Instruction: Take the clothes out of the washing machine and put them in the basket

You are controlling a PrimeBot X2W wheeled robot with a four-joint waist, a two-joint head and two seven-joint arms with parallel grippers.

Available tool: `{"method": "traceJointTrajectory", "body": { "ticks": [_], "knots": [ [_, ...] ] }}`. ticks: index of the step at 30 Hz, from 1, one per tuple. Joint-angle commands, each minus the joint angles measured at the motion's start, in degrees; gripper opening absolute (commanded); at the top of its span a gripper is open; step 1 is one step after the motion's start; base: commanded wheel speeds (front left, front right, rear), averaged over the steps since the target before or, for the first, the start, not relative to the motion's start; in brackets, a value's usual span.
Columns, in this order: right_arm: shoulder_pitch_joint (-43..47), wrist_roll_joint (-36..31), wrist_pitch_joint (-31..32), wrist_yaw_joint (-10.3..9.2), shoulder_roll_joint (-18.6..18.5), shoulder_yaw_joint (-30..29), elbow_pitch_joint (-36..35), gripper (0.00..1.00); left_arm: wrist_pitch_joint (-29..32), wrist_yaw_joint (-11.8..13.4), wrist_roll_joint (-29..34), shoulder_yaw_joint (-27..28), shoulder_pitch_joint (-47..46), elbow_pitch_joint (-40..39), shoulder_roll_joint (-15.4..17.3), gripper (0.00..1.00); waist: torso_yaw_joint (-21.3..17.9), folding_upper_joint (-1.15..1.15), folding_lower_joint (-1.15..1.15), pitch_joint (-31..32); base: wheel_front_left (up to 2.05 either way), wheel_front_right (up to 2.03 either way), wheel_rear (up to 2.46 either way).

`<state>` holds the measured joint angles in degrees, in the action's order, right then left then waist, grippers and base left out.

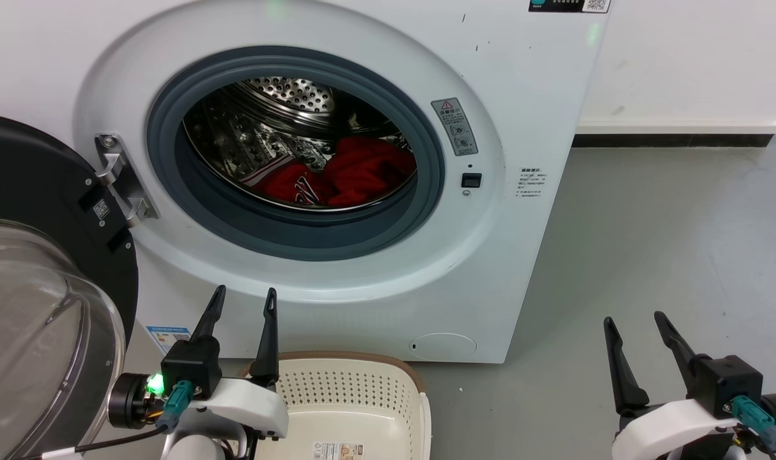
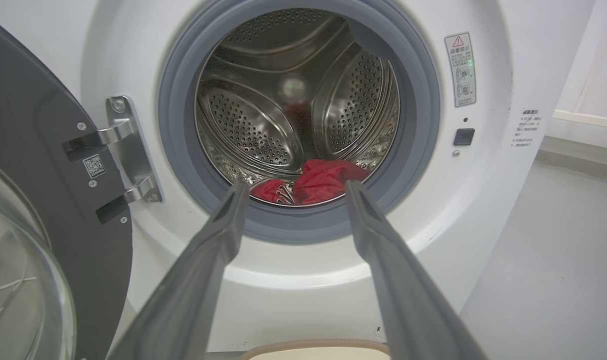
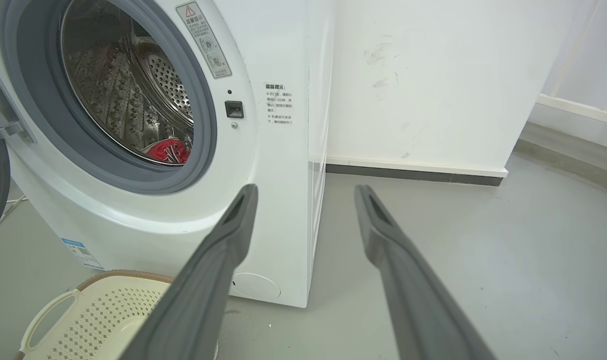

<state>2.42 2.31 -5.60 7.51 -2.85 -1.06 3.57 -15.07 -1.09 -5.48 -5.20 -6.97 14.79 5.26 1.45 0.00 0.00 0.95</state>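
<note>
The white washing machine stands with its door swung open to the left. Red clothes lie at the bottom of the steel drum, one piece with black-and-white lettering; they also show as clothes and clothes in the wrist views. The cream basket sits empty on the floor in front of the machine, seen too as basket. My left gripper is open, low before the porthole, above the basket's left side. My right gripper is open over the floor to the right of the machine.
The open door's glass bowl bulges out at the far left beside my left arm. Grey floor spreads to the right of the machine, bounded by a white wall with a dark skirting.
</note>
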Motion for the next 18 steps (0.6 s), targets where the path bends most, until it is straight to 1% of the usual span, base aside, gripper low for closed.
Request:
{"method": "traceJointTrajectory", "body": {
  "ticks": [1, 12, 18],
  "knots": [
    [0.0, 0.1, -0.3, -0.04, -0.1, 0.1, 0.1, 1.0, -0.2, -0.3, 0.1, 0.1, -0.5, 0.0, -0.1, 1.0, 0.0, 0.0, 0.0, 0.0, 0.0, 0.0, 0.0],
    [-0.2, -0.2, 0.0, -0.04, -0.1, 0.5, 0.1, 1.0, -0.2, -0.4, 0.2, 0.8, -0.4, 0.6, -0.4, 1.0, 0.0, 0.0, 0.0, -0.3, 0.0, 0.0, 0.0],
    [-1.6, 0.2, 0.3, -0.04, 0.0, 1.6, -1.5, 1.0, -0.2, -0.3, 0.2, 1.2, -2.6, 2.6, 0.3, 1.0, -1.8, 0.0, 0.0, -2.1, 0.0, 0.0, 0.0]
  ]
}}
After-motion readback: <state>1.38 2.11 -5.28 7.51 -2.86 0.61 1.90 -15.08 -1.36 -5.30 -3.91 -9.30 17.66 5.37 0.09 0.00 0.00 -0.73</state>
